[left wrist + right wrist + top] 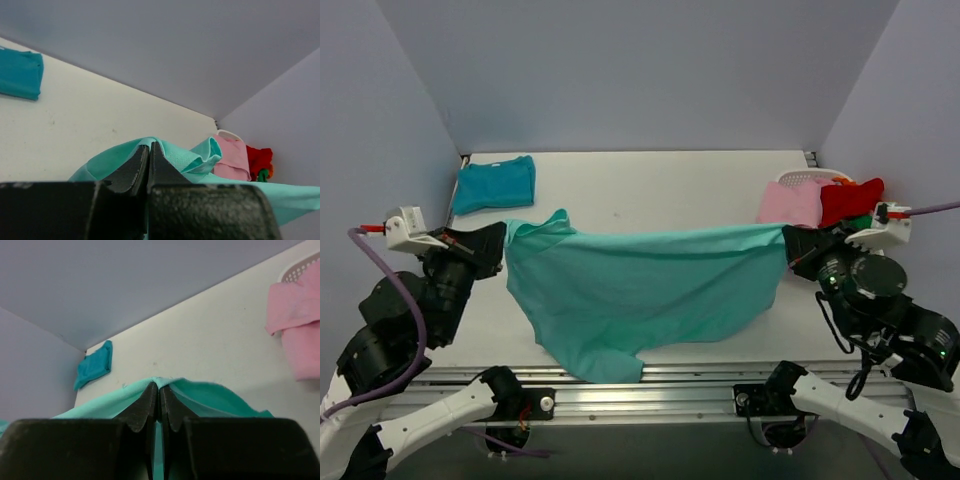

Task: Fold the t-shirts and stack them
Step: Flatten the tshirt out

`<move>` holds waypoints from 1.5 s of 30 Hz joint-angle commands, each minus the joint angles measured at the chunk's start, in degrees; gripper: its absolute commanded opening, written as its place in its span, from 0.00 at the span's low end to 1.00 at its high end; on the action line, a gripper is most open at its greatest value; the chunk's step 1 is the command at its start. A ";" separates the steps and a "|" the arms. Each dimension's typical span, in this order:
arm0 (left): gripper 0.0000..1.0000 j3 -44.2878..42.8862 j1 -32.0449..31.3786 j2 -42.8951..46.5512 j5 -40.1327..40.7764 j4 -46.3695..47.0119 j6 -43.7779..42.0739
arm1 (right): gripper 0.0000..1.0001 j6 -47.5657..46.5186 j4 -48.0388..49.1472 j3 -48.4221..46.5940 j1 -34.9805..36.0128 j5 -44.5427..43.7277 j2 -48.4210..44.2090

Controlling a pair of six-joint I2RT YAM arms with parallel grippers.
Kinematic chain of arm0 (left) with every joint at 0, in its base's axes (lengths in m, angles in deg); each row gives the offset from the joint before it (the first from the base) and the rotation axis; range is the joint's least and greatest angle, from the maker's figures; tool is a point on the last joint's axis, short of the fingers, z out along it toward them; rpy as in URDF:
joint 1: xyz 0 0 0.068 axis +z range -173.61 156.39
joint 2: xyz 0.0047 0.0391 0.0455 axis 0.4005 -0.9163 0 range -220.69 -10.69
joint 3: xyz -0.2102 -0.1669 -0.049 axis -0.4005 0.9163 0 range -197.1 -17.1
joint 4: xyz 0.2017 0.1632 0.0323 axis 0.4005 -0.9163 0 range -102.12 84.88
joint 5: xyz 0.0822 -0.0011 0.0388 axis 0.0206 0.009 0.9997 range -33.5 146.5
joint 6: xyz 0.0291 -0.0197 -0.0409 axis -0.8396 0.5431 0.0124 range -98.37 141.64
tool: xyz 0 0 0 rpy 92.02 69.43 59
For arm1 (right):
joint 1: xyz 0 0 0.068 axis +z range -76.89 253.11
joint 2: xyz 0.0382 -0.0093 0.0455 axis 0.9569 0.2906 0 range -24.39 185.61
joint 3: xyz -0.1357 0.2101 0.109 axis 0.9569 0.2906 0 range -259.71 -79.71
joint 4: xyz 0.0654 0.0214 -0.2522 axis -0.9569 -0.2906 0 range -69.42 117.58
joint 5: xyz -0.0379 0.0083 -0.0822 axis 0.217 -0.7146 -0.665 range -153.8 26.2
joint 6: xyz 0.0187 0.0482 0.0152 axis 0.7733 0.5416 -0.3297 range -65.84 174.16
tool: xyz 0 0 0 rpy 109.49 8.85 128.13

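The light turquoise t-shirt (640,290) hangs stretched between my two grippers above the table's front half, its lower part sagging to the front edge. My left gripper (503,243) is shut on its left top edge; in the left wrist view the jaws (149,146) pinch the fabric (185,159). My right gripper (788,243) is shut on its right top edge; in the right wrist view the jaws (159,386) pinch the fabric (210,395). The darker teal-blue t-shirt (495,184) lies folded at the back left, also in the left wrist view (20,74) and the right wrist view (94,365).
A white basket (810,180) at the back right holds pink (790,203), red (850,200) and green garments. The white table (650,190) is walled by grey panels on three sides. The metal rail (650,380) runs along the front edge.
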 commanded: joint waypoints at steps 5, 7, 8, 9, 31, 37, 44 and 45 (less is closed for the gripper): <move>0.02 -11.32 -0.06 1.12 -12.96 2.88 -6.90 | 0.00 -8.11 -3.04 -16.07 -0.70 3.88 1.03; 0.02 -11.07 -0.06 -0.71 -9.81 5.07 -7.25 | 0.00 -8.12 -0.75 -15.46 -0.09 0.65 4.01; 0.02 -10.54 -0.15 -1.34 -8.31 6.13 -7.51 | 0.00 -7.86 0.30 -13.20 0.26 -0.42 5.41; 0.02 -9.58 -0.15 -2.13 -6.56 7.70 -8.82 | 0.00 -7.77 2.92 -11.78 0.79 -1.65 8.91; 0.02 -48.08 41.33 -99.81 -47.75 28.03 -9.28 | 0.39 -7.49 32.73 -31.70 -29.79 10.63 93.91; 0.94 -61.25 44.14 -104.19 -50.21 25.38 -7.08 | 1.00 -9.35 31.69 -40.16 -29.18 5.55 93.77; 0.94 -61.08 45.73 -94.78 -48.65 25.48 -6.55 | 1.00 -12.07 31.86 -33.05 -24.79 -4.27 75.34; 0.94 -60.29 45.56 -91.64 -48.64 24.78 -6.81 | 1.00 -12.42 31.86 -31.65 -24.00 -5.25 73.39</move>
